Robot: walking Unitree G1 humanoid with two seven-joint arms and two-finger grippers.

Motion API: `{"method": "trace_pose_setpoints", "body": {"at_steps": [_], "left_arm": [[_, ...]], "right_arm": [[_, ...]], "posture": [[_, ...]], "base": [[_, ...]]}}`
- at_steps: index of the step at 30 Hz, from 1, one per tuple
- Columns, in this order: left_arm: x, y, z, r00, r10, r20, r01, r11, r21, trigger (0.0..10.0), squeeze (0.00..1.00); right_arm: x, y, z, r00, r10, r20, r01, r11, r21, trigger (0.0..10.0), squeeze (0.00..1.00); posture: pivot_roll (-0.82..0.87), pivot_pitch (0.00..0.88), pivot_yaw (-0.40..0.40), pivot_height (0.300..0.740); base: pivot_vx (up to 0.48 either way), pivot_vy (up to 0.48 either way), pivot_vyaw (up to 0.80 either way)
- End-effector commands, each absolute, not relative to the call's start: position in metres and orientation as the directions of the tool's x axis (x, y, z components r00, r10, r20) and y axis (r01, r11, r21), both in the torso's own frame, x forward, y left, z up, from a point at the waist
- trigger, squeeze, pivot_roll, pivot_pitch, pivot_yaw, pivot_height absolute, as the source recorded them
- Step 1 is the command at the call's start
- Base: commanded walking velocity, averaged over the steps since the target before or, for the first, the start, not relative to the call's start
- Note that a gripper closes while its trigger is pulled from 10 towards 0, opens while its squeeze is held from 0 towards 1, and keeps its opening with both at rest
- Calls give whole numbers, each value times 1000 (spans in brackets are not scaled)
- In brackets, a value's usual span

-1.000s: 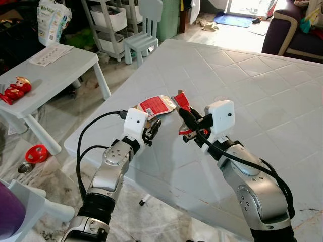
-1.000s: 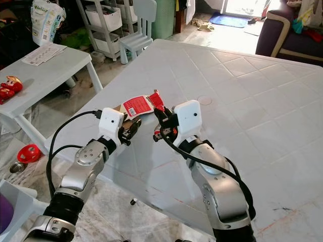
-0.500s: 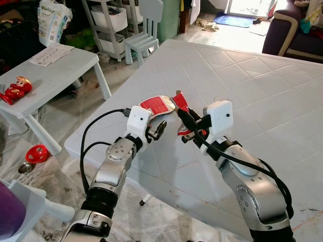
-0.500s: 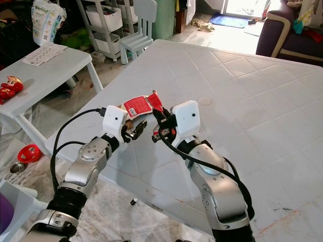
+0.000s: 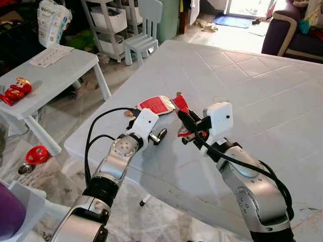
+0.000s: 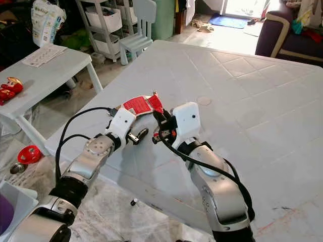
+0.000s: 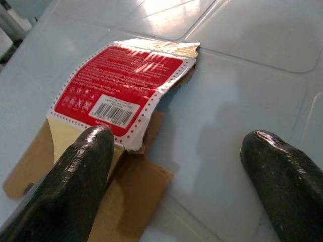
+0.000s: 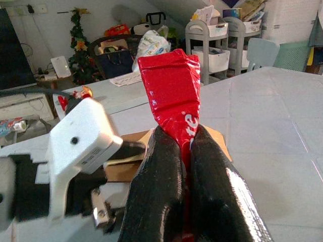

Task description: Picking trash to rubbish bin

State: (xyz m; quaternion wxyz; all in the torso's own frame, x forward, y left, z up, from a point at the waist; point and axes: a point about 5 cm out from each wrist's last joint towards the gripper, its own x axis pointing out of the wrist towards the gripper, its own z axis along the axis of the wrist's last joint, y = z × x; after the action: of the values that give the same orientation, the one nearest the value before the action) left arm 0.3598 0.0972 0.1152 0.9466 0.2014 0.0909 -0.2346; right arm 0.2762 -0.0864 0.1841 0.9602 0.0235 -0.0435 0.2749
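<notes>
On the large white tabletop [image 5: 262, 75], near its left corner at the middle of the frame, the right tool [image 5: 183, 112] is clamped on a red wrapper [image 8: 172, 91] that stands up between its closed black fingers [image 8: 156, 196]; white letters run along the wrapper's lower part, but only a fragment shows and the word cannot be read. Just to its left the left tool [image 5: 160, 135] rests low over the tabletop with its fingers [image 7: 75, 176] spread apart, one tip touching the edge of a flattened red-and-white packet [image 7: 121, 83]. The packet's label carries a white barcode panel and lines of small white print, too fine to read, and it lies on a piece of brown cardboard [image 7: 131, 201]. Packet and cardboard sit close to the tabletop's left edge, with broad bare surface stretching toward the right and upper right. Past that edge, at the left of the frame, stands a small white table [image 5: 55, 75] with a printed sheet [image 5: 50, 54] and a red toy figure [image 5: 15, 91].
</notes>
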Motion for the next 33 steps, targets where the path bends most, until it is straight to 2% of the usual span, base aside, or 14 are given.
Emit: {"method": "trace_pose_setpoints", "body": {"at_steps": [1, 10, 18, 19, 21, 22, 23, 33], "left_arm": [[365, 112, 113, 899, -334, -285, 428, 808, 405, 10000, 0], [373, 120, 120, 928, -280, -247, 370, 771, 518, 10000, 0], [376, 124, 116, 940, -254, -228, 339, 773, 536, 10000, 0], [376, 123, 115, 939, -259, -226, 341, 778, 528, 9333, 0], [376, 120, 114, 938, -272, -215, 346, 779, 524, 1059, 0], [376, 120, 114, 938, -272, -215, 346, 779, 524, 1059, 0], [376, 118, 113, 938, -275, -213, 347, 776, 527, 0, 0], [376, 108, 113, 943, -287, -169, 332, 764, 553, 0, 0]], "right_arm": [[273, -86, 189, 845, 522, 114, -527, 849, 21, 0, 0], [271, -86, 189, 848, 518, 112, -523, 852, 24, 0, 0], [271, -87, 190, 851, 514, 111, -520, 854, 27, 0, 0], [270, -86, 190, 851, 513, 111, -518, 855, 28, 0, 0], [269, -87, 189, 854, 509, 110, -515, 857, 30, 0, 0], [269, -87, 189, 854, 509, 110, -515, 857, 30, 0, 0], [269, -87, 189, 856, 505, 110, -511, 859, 30, 0, 0], [267, -90, 190, 865, 491, 109, -496, 868, 31, 0, 0]], "posture": [[-142, 88, 42, 740], [-142, 99, 40, 740], [-144, 108, 40, 740], [-148, 111, 40, 740], [-152, 115, 42, 740], [-152, 115, 42, 740], [-156, 118, 42, 740], [-175, 129, 40, 740]], "base": [[0, 0, 0], [0, 0, 0], [0, 0, 0], [0, 0, 0], [0, 0, 0], [0, 0, 0], [0, 0, 0], [0, 0, 0]]}}
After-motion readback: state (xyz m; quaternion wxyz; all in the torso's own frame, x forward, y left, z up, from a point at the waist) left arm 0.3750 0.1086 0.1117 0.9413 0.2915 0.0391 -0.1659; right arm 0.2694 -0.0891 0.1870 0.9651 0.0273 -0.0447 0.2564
